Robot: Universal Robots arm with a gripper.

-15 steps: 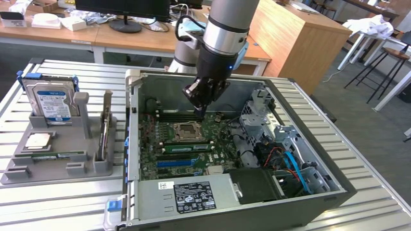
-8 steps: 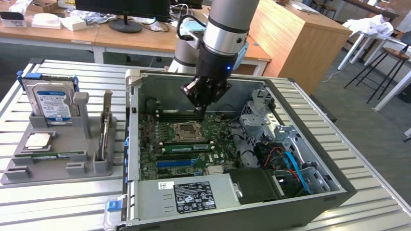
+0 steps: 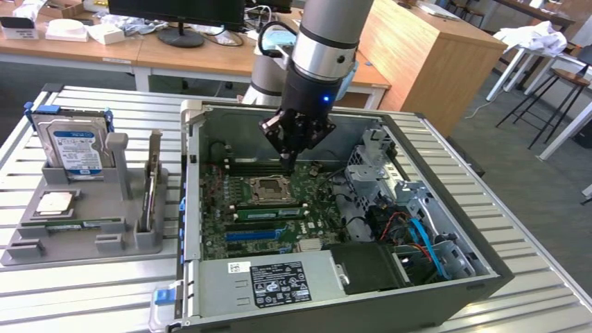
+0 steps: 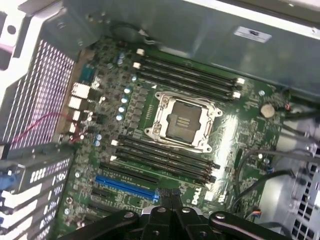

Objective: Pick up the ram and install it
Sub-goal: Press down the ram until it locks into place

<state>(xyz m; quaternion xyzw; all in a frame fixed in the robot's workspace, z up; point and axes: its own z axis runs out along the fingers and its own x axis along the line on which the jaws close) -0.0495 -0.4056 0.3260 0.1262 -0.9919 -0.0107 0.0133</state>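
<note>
The gripper [image 3: 288, 166] was held shut and empty above the motherboard [image 4: 150, 75]. A ram [image 3: 271, 212] was seen seated in a slot beside the socket [image 3: 269, 188]. It was judged light, stiff and fragile, best taken by its long edges.

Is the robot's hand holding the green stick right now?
No, the gripper hangs above the motherboard with its jaws shut on nothing.

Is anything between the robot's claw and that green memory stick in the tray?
Yes. The gripper sits inside the computer case, while the ram lies in the gray tray outside. The case's side wall and an upright card in the tray stand between them.
</note>
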